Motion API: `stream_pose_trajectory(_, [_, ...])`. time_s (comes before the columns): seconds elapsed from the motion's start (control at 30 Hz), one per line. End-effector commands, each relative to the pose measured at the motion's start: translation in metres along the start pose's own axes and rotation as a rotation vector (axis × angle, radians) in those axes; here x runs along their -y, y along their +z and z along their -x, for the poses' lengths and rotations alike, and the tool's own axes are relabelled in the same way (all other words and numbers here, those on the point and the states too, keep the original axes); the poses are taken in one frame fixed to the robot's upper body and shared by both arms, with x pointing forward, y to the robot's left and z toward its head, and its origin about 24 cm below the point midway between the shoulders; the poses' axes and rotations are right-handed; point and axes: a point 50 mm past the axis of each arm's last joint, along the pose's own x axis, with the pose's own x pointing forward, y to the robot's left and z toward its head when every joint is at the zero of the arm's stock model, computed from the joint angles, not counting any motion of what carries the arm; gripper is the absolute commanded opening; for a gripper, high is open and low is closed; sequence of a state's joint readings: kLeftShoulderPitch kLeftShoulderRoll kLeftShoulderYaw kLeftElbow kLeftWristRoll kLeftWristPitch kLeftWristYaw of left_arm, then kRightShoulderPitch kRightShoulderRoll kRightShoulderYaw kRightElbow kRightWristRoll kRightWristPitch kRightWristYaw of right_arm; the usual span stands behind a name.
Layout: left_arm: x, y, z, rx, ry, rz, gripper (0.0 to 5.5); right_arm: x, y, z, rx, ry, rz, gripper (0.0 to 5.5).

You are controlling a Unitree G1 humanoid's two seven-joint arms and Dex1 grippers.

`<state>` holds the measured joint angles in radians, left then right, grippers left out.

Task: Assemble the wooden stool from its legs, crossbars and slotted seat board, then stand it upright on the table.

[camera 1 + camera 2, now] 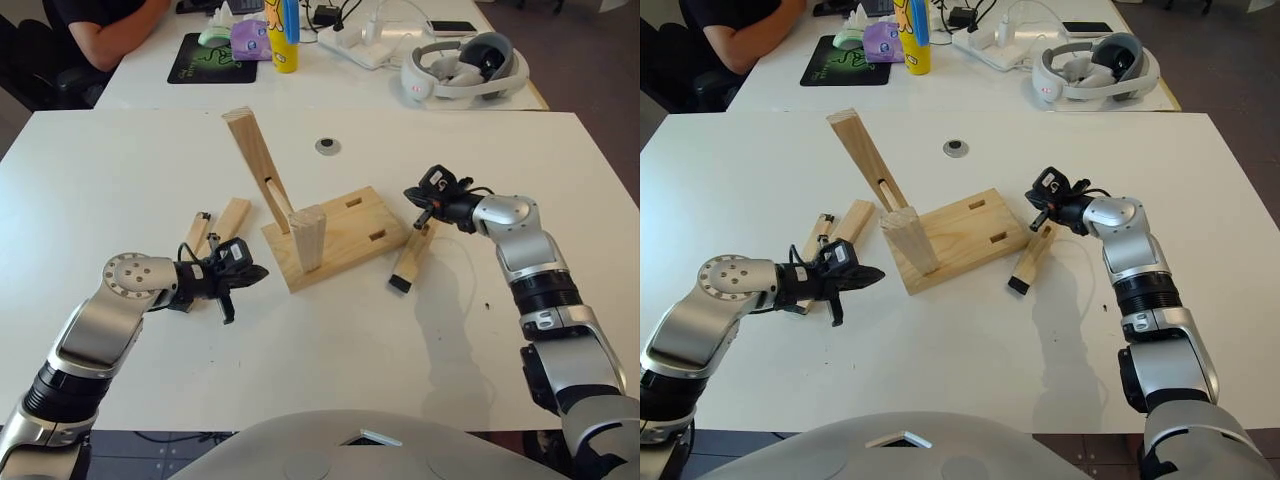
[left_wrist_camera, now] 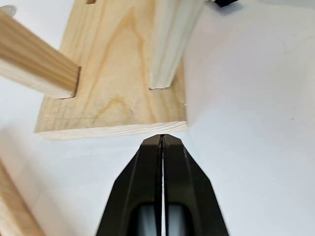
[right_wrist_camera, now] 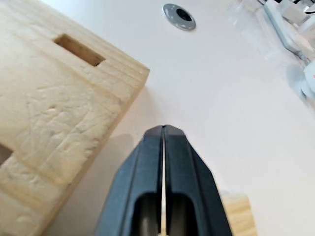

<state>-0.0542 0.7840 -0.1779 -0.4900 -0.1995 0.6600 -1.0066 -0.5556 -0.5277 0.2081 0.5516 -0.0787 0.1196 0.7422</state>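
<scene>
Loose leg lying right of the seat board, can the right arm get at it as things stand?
Probably yes: the right gripper is at the leg's far end with nothing between, though it is shut and would need opening first.

The light over my arms is bright and even, coming from above. The white tabletop looks pale, almost washed out. Shadows are soft, and my right arm's is long: the flat pale wooden seat board lays a faint grey band along its near edge. My black right gripper, fingers pressed together, carries a dull bluish sheen on its upper faces.
</scene>
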Motion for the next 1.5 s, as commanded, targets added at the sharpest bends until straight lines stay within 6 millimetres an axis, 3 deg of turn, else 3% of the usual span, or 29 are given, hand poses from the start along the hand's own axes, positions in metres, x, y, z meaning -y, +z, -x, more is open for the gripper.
stream_pose_trajectory(0.03, [0.016,0.006,-0.016,-0.006,-0.122,-0.051,0.01,-0.006,0.002,-0.009,-0.034,0.068,0.053,0.0])
stream_pose_trajectory(0.2, [0.03,0.005,-0.043,-0.035,-0.156,-0.102,0.01,-0.012,0.002,-0.013,-0.08,0.152,0.105,0.0])
stream_pose_trajectory(0.33, [0.03,-0.005,-0.058,-0.109,-0.084,-0.137,0.01,-0.014,0.01,-0.012,-0.067,0.22,0.133,0.0])
stream_pose_trajectory(0.57, [0.014,-0.022,-0.05,-0.251,0.051,-0.194,0.01,-0.021,0.017,0.008,-0.073,0.35,0.204,0.0])
stream_pose_trajectory(0.83, [0.011,-0.026,-0.051,-0.237,0.062,-0.18,0.01,-0.054,0.027,0.049,-0.074,0.604,0.228,0.0])
stream_pose_trajectory(1.0, [0.014,-0.03,-0.052,-0.236,0.056,-0.165,0.01,-0.029,0.039,0.034,-0.026,0.453,0.217,0.0])
stream_pose_trajectory(1.27, [0.012,-0.027,-0.054,-0.23,0.044,-0.177,0.01,-0.047,0.035,0.017,-0.021,0.538,0.196,0.0])
stream_pose_trajectory(1.5, [0.015,-0.026,-0.054,-0.221,0.044,-0.162,0.01,-0.049,0.034,0.006,-0.057,0.497,0.219,0.0])
